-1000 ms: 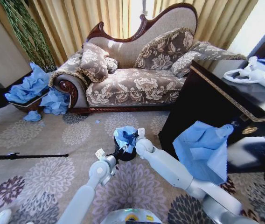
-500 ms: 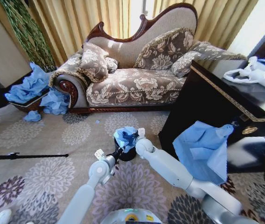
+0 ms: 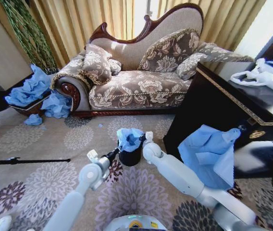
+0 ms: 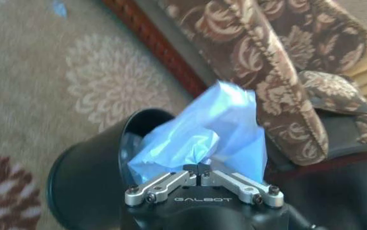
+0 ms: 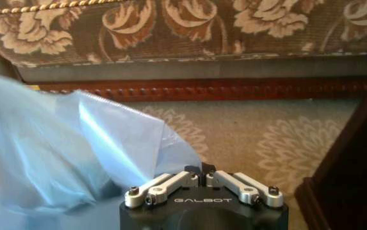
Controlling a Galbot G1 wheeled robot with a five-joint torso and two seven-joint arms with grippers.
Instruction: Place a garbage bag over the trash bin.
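Note:
The small black trash bin (image 3: 129,157) stands on the carpet in front of the sofa. The light-blue garbage bag (image 3: 128,138) sits bunched on top of it, partly inside the rim. My left gripper (image 3: 114,153) is at the bin's left side; in the left wrist view it (image 4: 199,169) is shut on a fold of the garbage bag (image 4: 202,132) just above the trash bin (image 4: 84,179). My right gripper (image 3: 143,139) is at the bag's right edge; in the right wrist view it (image 5: 202,170) is shut on the garbage bag (image 5: 68,148).
A patterned sofa (image 3: 136,82) stands behind the bin. A dark cabinet (image 3: 213,103) on the right has a large blue plastic sheet (image 3: 208,151) hanging on it and white bags (image 3: 266,74) on top. Blue plastic (image 3: 31,89) is heaped at the far left. A black rod (image 3: 26,160) lies on the carpet.
My left arm has drawn back to the left, away from the bin, so more of the bin's black side shows. The right gripper has shifted slightly right. The bag stands a little taller.

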